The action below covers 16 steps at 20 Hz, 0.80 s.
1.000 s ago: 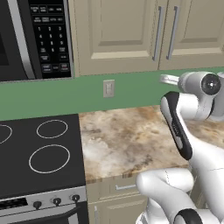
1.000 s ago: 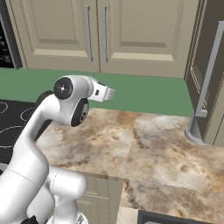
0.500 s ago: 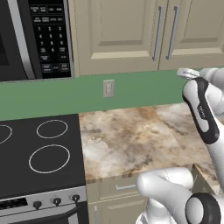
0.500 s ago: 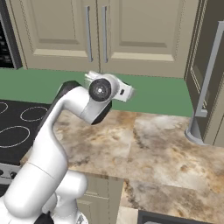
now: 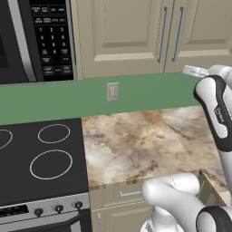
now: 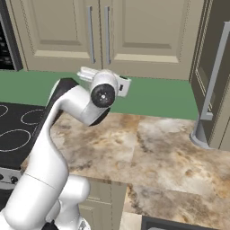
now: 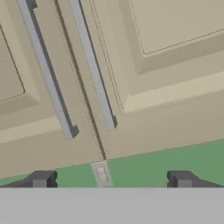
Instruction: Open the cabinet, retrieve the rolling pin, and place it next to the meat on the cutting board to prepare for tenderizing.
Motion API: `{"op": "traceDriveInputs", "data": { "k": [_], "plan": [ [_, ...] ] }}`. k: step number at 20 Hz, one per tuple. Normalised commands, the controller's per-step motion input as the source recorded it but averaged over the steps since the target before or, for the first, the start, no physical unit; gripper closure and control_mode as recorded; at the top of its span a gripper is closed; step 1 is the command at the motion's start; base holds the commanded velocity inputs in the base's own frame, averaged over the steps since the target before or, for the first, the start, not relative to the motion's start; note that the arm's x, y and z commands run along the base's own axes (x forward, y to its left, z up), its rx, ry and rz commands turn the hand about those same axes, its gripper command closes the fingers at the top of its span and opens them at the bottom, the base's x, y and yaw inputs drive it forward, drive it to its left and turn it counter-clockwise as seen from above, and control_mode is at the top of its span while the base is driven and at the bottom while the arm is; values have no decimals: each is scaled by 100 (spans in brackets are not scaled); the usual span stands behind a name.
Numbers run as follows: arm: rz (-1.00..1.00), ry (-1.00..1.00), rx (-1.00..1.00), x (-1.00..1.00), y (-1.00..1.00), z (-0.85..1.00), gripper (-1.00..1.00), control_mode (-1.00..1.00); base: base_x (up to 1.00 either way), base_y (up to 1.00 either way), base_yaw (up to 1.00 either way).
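The cabinet is mounted on the wall above the marbled counter, and both of its doors are seen closed, the two long silver handles set side by side at the middle seam. A green wall strip is seen between cabinet and counter. The gripper is held up just below the cabinet's lower edge, pointed at the seam, apart from the doors. Its fingertips are spread wide with nothing grasped between them.
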Motion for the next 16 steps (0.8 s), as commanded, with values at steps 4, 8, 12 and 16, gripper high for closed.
{"op": "traceDriveInputs", "data": {
  "k": [4,8,12,16],
  "plan": [
    [0,-40,-12,-38,35,30,-100,-100,0,0,0],
    [-3,-41,-13,-44,12,29,-100,-100,0,0,0],
    [-1,-13,-4,-12,5,2,-100,-100,0,0,0],
    [0,0,-1,10,4,-5,-100,-100,0,0,0]
  ]
}}
